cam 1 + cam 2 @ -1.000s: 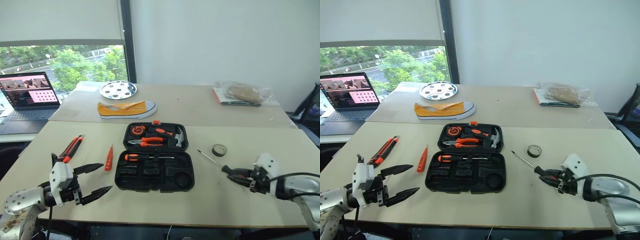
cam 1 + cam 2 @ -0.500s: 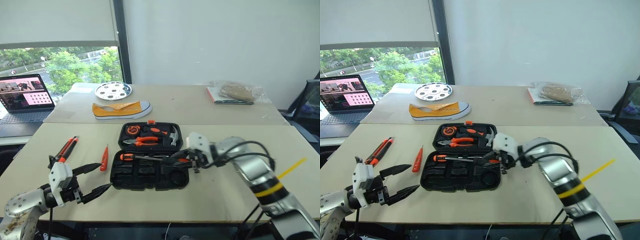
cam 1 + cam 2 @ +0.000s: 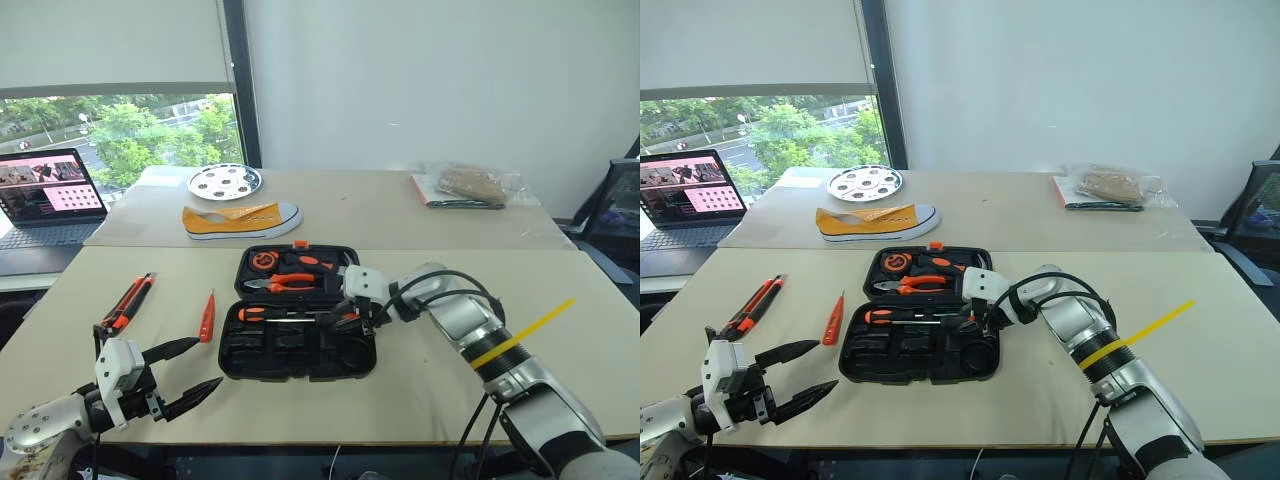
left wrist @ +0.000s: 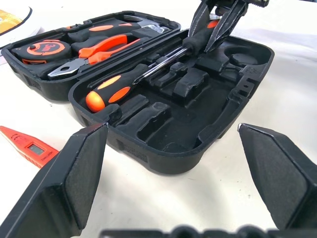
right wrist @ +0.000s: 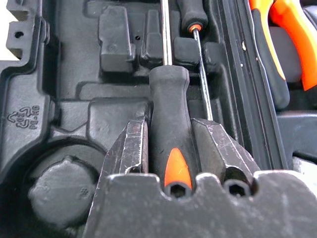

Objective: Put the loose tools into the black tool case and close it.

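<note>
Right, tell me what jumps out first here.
The open black case mid-table, where the right gripper holds a screwdriver over the front half. A yellow shoe lies on the far table behind it. The left gripper hangs open at the near left edge.

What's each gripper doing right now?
Left gripper: open, empty, beside the black tool case.
Right gripper: shut on a screwdriver, over the case.
</note>
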### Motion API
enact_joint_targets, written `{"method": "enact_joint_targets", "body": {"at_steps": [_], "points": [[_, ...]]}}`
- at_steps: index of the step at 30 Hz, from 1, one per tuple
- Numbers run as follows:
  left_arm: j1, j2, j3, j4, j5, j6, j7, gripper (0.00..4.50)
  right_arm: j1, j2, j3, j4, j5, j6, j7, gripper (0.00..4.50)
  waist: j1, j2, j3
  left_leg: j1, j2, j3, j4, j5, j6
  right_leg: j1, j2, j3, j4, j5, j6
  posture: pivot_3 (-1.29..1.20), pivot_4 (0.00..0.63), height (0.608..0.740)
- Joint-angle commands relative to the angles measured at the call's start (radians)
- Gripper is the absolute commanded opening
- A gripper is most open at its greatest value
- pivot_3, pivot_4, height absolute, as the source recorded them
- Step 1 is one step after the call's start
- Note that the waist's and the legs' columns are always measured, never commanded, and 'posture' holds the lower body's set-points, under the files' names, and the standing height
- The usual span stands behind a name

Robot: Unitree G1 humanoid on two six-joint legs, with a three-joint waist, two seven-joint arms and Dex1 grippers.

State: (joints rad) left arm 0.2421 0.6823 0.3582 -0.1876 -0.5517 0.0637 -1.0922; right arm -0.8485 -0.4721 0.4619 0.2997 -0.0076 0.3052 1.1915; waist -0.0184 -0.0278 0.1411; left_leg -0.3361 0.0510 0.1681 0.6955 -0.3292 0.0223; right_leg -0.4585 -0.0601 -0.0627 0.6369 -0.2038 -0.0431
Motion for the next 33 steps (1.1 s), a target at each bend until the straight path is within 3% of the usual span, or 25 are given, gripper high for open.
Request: {"method": "enact_joint_targets", "body": {"at_steps": [1,12,14,21,29,33], "points": [[0.004,0.009,0.032,-0.034,-0.008,-0.015,0.005,4.50,-0.008,0.016,0.016,0.027,-0.026,0.002,0.010,1.04,-0.001,0.000,0.000,0.000,0.000,0.000,0.000,0.000,0.000,0.000,0.000,0.000,0.002,0.000,0.000,0.00,0.150,0.740],[-0.001,0.003,0.022,-0.024,0.001,-0.022,0.005,4.50,-0.037,0.063,0.014,0.124,-0.050,-0.044,0.028,1.04,-0.009,0.000,0.000,0.002,0.001,-0.001,0.000,0.001,-0.003,0.000,0.000,0.000,0.006,-0.002,-0.004,0.00,0.150,0.740],[-0.011,0.007,0.020,-0.018,0.004,-0.021,0.005,4.50,-0.040,0.070,0.000,0.142,-0.047,-0.057,0.016,2.04,-0.012,0.000,-0.001,0.002,0.001,-0.001,0.000,0.001,-0.003,0.000,0.000,0.000,0.006,-0.002,-0.004,0.00,0.150,0.740],[-0.014,0.001,0.034,-0.016,0.005,-0.023,0.018,4.50,-0.046,0.061,-0.056,0.066,0.037,-0.062,0.112,4.31,-0.020,0.000,0.000,0.001,0.001,-0.002,-0.001,0.002,-0.003,-0.001,0.000,0.000,0.006,-0.002,-0.004,0.00,0.150,0.740],[-0.028,-0.015,0.033,-0.013,0.009,-0.028,0.046,4.50,-0.056,0.005,-0.156,-0.014,0.156,-0.005,0.196,4.31,-0.017,0.000,0.000,-0.001,0.000,-0.003,-0.001,0.001,-0.002,-0.002,-0.001,-0.002,0.004,-0.002,-0.004,0.00,0.150,0.740],[-0.023,-0.011,0.036,-0.010,0.005,-0.024,0.040,4.50,-0.025,0.009,-0.168,0.002,0.143,-0.028,0.145,3.33,-0.018,0.000,0.000,-0.001,0.001,-0.003,-0.001,0.001,-0.002,-0.002,-0.001,-0.002,0.005,-0.002,-0.004,0.00,0.150,0.740]]}}
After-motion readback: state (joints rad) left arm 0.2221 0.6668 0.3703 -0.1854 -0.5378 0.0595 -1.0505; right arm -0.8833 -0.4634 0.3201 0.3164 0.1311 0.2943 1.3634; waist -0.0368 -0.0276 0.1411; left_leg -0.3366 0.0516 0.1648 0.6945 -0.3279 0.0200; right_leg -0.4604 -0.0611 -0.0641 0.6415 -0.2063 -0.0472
